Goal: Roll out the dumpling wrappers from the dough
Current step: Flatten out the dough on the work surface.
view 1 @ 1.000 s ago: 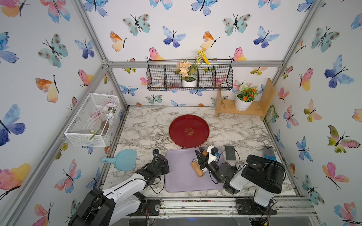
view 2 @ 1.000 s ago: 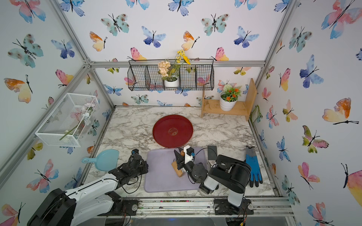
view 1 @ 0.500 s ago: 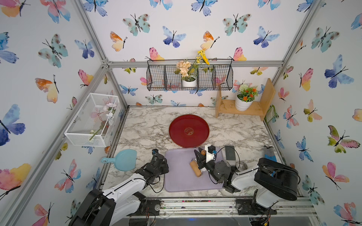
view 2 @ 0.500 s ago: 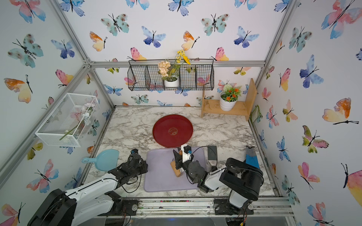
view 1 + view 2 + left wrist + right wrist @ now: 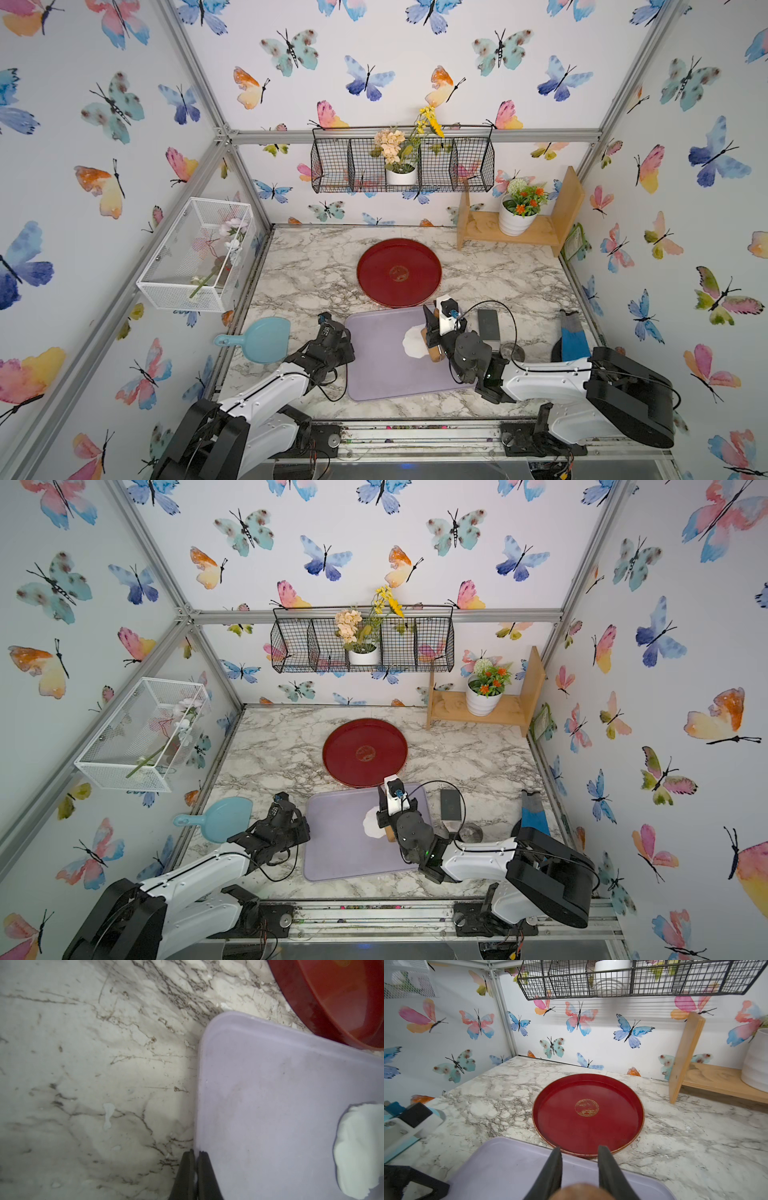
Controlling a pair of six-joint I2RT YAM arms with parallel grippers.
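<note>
Dough (image 5: 412, 343) lies as an irregular white patch on the purple mat (image 5: 374, 365), touching the wooden roller (image 5: 581, 1191) that the right gripper (image 5: 579, 1148) clasps between its fingers. The left gripper (image 5: 196, 1153), fingers closed, holds the mat's edge. Flattening looks underway. The next move calls for rolling across the patch with even pressure.

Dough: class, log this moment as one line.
right jaws: shut on roller | roller: at dough edge | left jaws: shut on mat edge | tray: bare
</note>
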